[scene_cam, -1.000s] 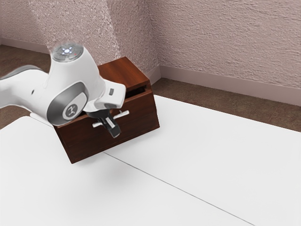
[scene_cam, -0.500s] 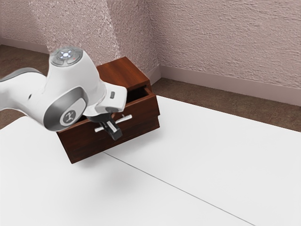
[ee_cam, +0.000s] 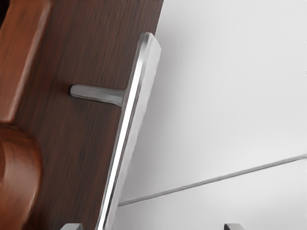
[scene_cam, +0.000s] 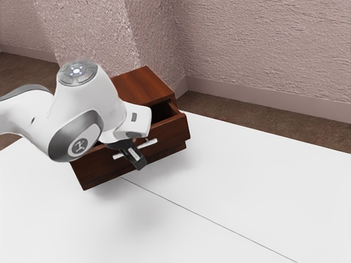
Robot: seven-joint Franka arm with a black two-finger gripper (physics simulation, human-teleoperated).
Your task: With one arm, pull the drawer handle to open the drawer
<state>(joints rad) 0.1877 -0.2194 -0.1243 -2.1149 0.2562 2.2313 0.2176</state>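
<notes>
Up close, from the hand's camera, the drawer handle (ee_cam: pixel 132 120) is a shiny grey bar on a short post (ee_cam: pixel 96 93). It stands off the dark wood front of the drawer (ee_cam: pixel 86 57). One end of the bar is cut off by the picture's edge. Two small grey fingertips (ee_cam: pixel 72 226) peek in there, well apart. The bar sits just beside one of them, and a wide strip of white table (ee_cam: pixel 230 96) lies between it and the other. So the fingers are spread wide and do not pinch the bar from both sides. A blurry brown lump beside the drawer front is too fuzzy to name.

From the side camera, the white table (scene_cam: pixel 247 181) is nearest, with a thin line (scene_cam: pixel 208 220) slanting across it toward 5 o'clock. Past the line, the black gripper (scene_cam: pixel 134 155) is at the handle (scene_cam: pixel 149 143), at 8 o'clock from the picture's middle. One black finger pokes out under the bar, and the other is hidden behind the hand. The middle of the bar is hidden too.

The arm (scene_cam: pixel 82 115) comes in from 9 o'clock, bends at a big round white joint, and tips its hand down toward 4 o'clock. It covers much of the drawer (scene_cam: pixel 167 134) front. The drawer sticks partway out of the wooden box (scene_cam: pixel 140 85), with a dark gap on top. Behind are the brown floor (scene_cam: pixel 263 112) and a bumpy pinkish wall (scene_cam: pixel 263 44).
</notes>
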